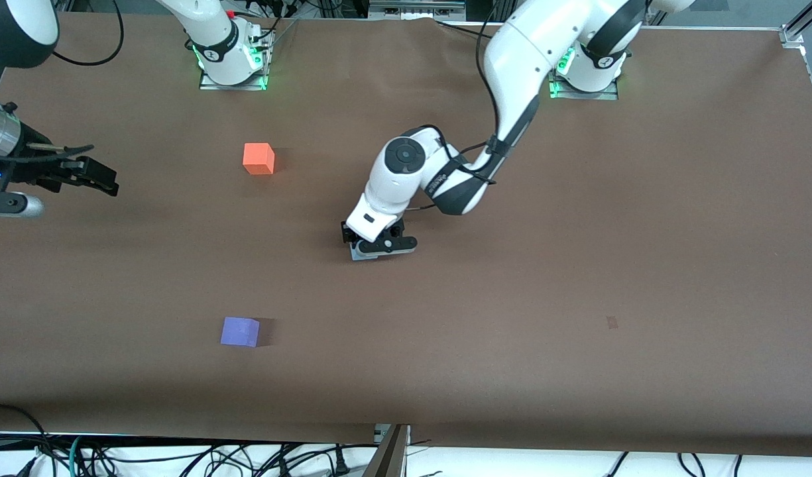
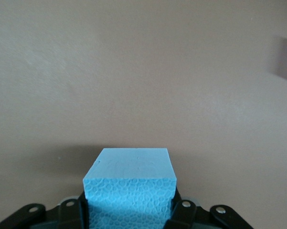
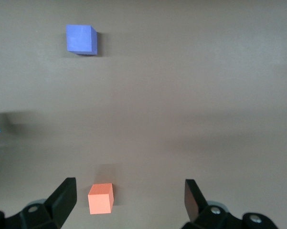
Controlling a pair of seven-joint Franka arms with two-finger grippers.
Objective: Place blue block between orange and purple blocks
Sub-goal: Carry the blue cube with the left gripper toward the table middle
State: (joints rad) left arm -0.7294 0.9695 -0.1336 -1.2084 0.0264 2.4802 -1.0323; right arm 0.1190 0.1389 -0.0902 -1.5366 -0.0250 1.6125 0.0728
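The left gripper sits low over the middle of the brown paper-covered table, its two black fingers pinching the small light sky-blue matte foam cube, which is mostly hidden under the wrist from the front camera. From that gripper the bright orange matte cube lies on the table at about ten o'clock and the violet-purple matte cube at about eight o'clock, both well apart from it and from each other. The right gripper waits in the air over the right arm's end of the table, at about nine o'clock from the orange cube, fingers spread wide with nothing between them.
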